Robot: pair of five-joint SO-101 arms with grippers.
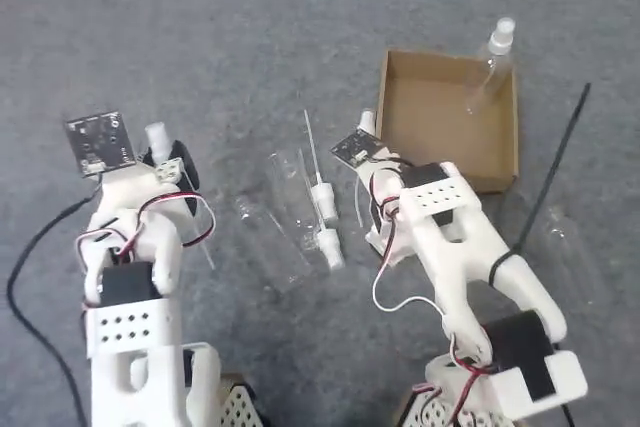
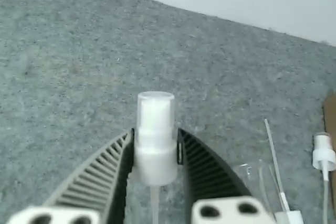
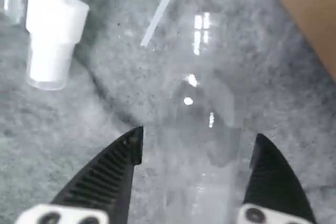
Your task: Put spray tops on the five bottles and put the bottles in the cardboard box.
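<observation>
Grey felt-like matting [image 1: 200, 57] covered the table. The left gripper [image 2: 155, 139] was clamped on a white spray top [image 2: 155, 119], with the cap end uppermost and the dip tube hanging down between the fingers. In the high view this gripper stood at about nine o'clock of the table. The right gripper [image 3: 198, 136] had its fingers spread wide, one on each side of a clear bottle [image 3: 210, 98] lying on the matting. Neither finger was seen to touch it. The cardboard box [image 1: 500, 172] sat at about one o'clock of the table, open side up. One capped bottle [image 1: 488, 72] rested in it, leaning against the wall at the box's twelve o'clock with its spray end projecting past the rim. Near the table centre lay two loose spray tops [image 1: 324, 197], almost end to end, with their thin tubes pointing toward twelve o'clock. Uncapped bottles [image 1: 282, 247] lay just beside them at nine o'clock, on their sides.
</observation>
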